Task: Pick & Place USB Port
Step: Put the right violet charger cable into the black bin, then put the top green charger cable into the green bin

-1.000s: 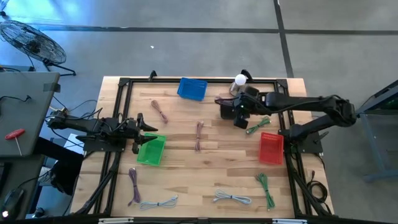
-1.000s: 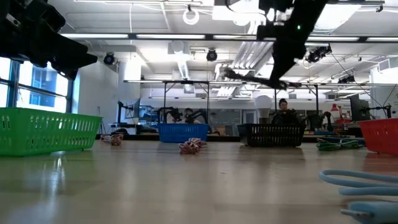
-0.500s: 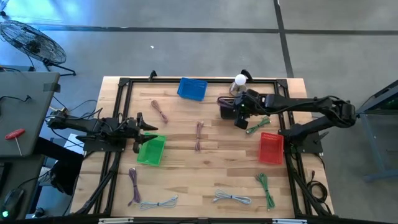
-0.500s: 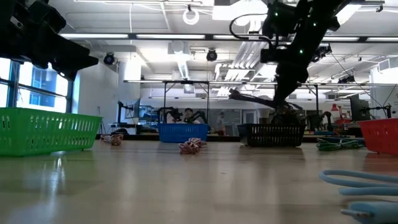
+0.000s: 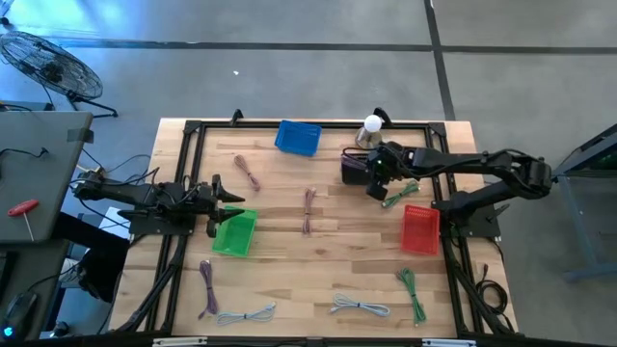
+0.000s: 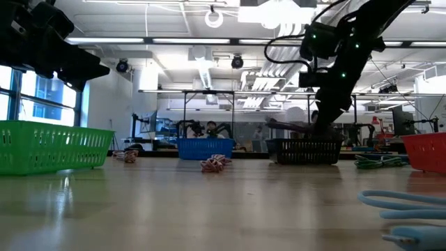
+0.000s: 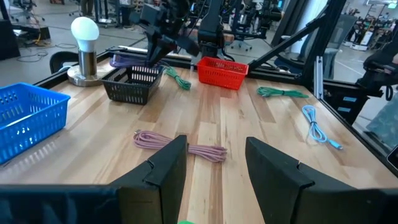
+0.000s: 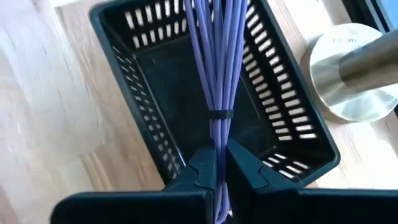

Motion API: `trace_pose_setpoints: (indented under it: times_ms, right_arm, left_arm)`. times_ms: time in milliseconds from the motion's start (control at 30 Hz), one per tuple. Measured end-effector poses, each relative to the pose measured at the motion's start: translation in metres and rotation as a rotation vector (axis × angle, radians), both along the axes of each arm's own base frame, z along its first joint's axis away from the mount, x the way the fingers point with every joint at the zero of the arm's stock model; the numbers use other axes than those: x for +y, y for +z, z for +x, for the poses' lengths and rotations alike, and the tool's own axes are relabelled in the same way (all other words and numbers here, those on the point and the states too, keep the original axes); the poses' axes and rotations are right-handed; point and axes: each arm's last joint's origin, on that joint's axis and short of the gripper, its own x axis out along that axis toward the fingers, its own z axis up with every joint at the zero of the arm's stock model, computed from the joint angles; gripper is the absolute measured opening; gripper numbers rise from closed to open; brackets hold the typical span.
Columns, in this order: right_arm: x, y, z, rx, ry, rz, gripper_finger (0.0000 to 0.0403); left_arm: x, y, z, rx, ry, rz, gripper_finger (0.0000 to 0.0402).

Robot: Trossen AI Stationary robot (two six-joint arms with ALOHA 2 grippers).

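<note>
My right gripper [image 8: 217, 177] is shut on a purple cable bundle [image 8: 217, 68] over the black basket [image 8: 283, 118] at the table's far right. In the high view the right gripper [image 5: 374, 177] stands at the black basket [image 5: 353, 170]. In the low view the bundle [image 6: 286, 124] lies about level just above the basket's rim [image 6: 304, 142]. My left gripper [image 7: 214, 168] is open and empty above the green basket [image 5: 234, 233] at the table's left. My right gripper pinches the purple bundle between its two fingers [image 8: 202, 168], at one end of it, just behind the black tie [image 8: 221, 115]. The bundle runs on forward past the fingertips, along them. It is lifted over the basket's hollow, its far end [image 8: 214, 9] over the far rim.
A blue basket [image 5: 298, 137] stands at the far edge and a red basket [image 5: 420, 228] at the right. A lamp with a white bulb [image 5: 372, 125] stands behind the black basket. Pink [image 5: 308, 207], green [image 5: 398, 191] and pale cables [image 5: 360, 307] lie about the table.
My right gripper has come down toward the black basket with the purple bundle. The bundle, held high and slanting a second ago, now lies about level just above the basket's rim. The gripper stays shut on it.
</note>
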Motion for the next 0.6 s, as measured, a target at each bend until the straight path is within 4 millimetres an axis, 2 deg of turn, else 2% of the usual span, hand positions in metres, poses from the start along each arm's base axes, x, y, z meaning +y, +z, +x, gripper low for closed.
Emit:
trace_pose_setpoints:
  times_ms: [267, 600]
  right_arm:
    - [0.0001, -0.0095, -0.0049, -0.011, 0.015, 0.061, 0.0011]
    - [-0.0023, -0.0056, 0.0007, -0.088, -0.021, 0.049, 0.012]
  left_arm:
    - [0.0, -0.0001, 0.0, 0.001, 0.002, 0.0, 0.0162]
    - [0.0, -0.0002, 0.0, 0.002, 0.002, 0.001, 0.0162]
